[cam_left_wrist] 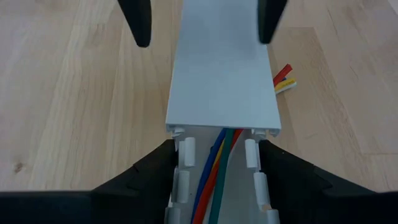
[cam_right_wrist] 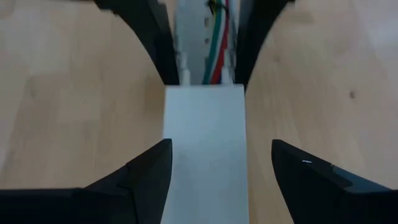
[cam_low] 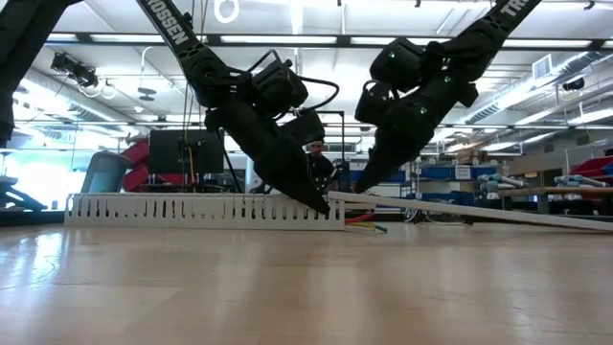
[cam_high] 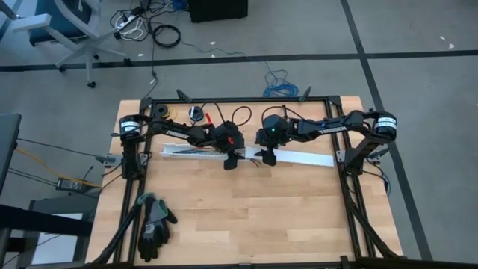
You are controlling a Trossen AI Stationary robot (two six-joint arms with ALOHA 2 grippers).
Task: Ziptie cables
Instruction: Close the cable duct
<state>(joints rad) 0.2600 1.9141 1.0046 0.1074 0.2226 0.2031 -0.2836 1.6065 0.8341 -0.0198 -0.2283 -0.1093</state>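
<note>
Nearest the low camera lies the bare pale wooden surface point(cam_low: 287, 287), and beyond it the long white slotted plastic trough point(cam_low: 201, 211) with its comb-like wall. The bundle of thin coloured cables point(cam_left_wrist: 214, 171) — blue, orange, green and red — runs along the inside of that trough, its long axis matching the trough's own, and a few red and yellow ends poke out beside the flat white plastic cover strip point(cam_left_wrist: 221, 68). The left pincer point(cam_left_wrist: 214, 162) is clenched on the trough, a dark finger pressed against each slotted wall, right where the cover's end meets it. The right pincer point(cam_right_wrist: 221, 165) stands released, its fingers straddling the cover strip with a visible gap on one side only. In the low view the cover is tilted, its end by the trough raised off the surface. The two pincers face each other along one line — so the cables lie straight ahead of the right one, but under the left one's grip, which is the nearer. A pair of dark work gloves point(cam_high: 153, 224) lies well apart on the surface's near-left corner.
</note>
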